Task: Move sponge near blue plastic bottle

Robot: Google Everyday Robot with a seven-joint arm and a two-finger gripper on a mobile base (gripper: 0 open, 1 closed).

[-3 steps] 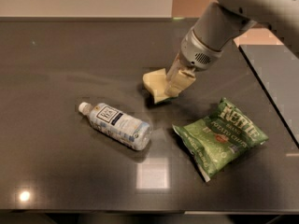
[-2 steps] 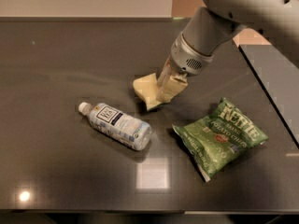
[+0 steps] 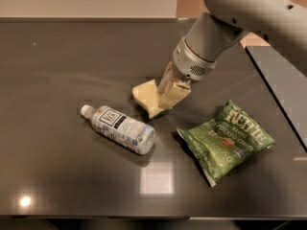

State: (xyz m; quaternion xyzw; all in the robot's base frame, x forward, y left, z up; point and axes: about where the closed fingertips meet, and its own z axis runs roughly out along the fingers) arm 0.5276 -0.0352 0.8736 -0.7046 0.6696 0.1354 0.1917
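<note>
The pale yellow sponge (image 3: 147, 96) lies on the dark table (image 3: 57, 61), a short way up and to the right of the blue plastic bottle (image 3: 120, 129). The bottle is clear with a white cap and a pale label, and it lies on its side. My gripper (image 3: 168, 98) comes down from the upper right and its beige fingers (image 3: 173, 91) are opening at the sponge's right end. The sponge sits at table level, and its right part is hidden behind the fingers.
A green chip bag (image 3: 224, 140) lies to the right of the bottle and below my arm (image 3: 249, 13). A second dark surface (image 3: 283, 80) adjoins the table at the right. A pale wall runs along the back edge.
My gripper has carried the sponge to the left and slightly down, closer to the bottle. The bottle and chip bag have not moved.
</note>
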